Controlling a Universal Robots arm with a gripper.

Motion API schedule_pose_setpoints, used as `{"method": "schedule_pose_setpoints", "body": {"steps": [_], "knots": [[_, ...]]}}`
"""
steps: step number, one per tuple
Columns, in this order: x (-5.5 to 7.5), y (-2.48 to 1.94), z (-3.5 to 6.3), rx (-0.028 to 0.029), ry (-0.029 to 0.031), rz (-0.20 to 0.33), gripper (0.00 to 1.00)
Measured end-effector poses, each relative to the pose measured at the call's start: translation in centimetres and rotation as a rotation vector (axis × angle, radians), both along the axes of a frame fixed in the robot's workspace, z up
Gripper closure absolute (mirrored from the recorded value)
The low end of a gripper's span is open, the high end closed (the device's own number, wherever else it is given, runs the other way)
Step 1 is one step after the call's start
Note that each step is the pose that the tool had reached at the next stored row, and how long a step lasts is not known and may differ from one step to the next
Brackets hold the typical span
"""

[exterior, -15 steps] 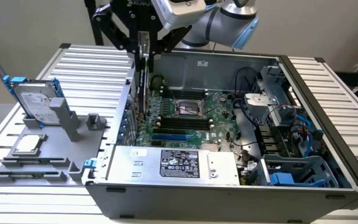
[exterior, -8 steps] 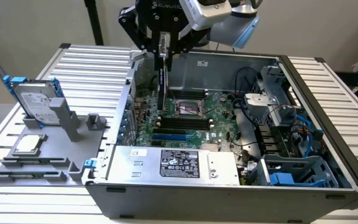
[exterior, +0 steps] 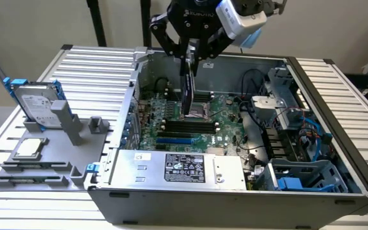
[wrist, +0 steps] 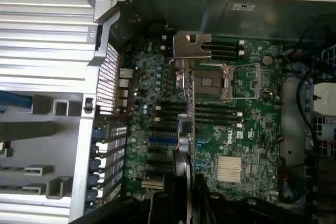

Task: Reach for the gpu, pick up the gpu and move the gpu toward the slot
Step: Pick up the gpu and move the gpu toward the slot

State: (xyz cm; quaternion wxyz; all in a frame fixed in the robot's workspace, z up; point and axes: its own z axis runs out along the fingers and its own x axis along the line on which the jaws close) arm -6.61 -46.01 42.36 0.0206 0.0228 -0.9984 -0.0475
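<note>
Gripper [exterior: 192, 48] is clamped on the gpu [exterior: 187, 86]; card hangs edge-on, nearly vertical, over the open computer case [exterior: 235, 199]; its lower edge is above the motherboard [exterior: 225, 112], near the processor socket [wrist: 212, 81] and the black memory slots [exterior: 187, 127]. In the wrist view the gpu [wrist: 187, 119] runs as a thin line away from the fingers, silver bracket [wrist: 191, 45] at the far end.

Step in hand, as I judge it: reach and pick look done; this is the carry toward the slot. Card does not look seated; whether its edge touches the board I can't tell. The move calls for lining the card's edge parallel with the blue slots [exterior: 174, 141] and the bracket with the rear openings of the case; the card looks tilted a bit, so that needs squaring; cables [exterior: 258, 108] sit on the exterior view's right, worth keeping clear of.

Hard to make out: exact target slot; the card's connector edge, hidden edge-on; how far the fingers overlap the card. Hard drive [exterior: 37, 103] and processor chip [exterior: 30, 148] sit on the grey holder [exterior: 75, 163] on the exterior view's left, well apart from the work.
</note>
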Motion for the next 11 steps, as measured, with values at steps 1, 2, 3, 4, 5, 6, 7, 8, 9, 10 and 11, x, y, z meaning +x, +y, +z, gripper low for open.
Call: {"method": "schedule_pose_setpoints", "body": {"steps": [1, 2, 3, 4, 5, 6, 7, 8, 9, 10, 11], "knots": [[0.5, 0.06, -0.17, 0.0000, 0.0000, -0.001, 0.74], [0.8, 0.10, -0.32, 0.0001, 0.0000, -0.002, 0.74], [1.2, 0.15, -0.46, 0.0000, 0.0000, -0.003, 0.74], [1.6, 0.20, -0.60, 0.0001, -0.0001, -0.005, 0.74], [1.9, 0.25, -0.72, 0.0000, 0.0000, -0.006, 0.74], [2.2, 0.31, -0.82, 0.0000, 0.0000, -0.009, 0.74], [2.4, 0.36, -0.91, 0.0000, 0.0000, -0.011, 0.74], [2.6, 0.42, -1.00, 0.0001, 0.0000, -0.013, 0.74], [2.8, 0.48, -1.05, 0.0000, 0.0000, -0.016, 0.74], [3.0, 0.58, -1.10, 0.0001, 0.0000, -0.019, 0.74], [3.1, 0.67, -1.10, -0.0002, 0.0000, -0.020, 0.74]]}}
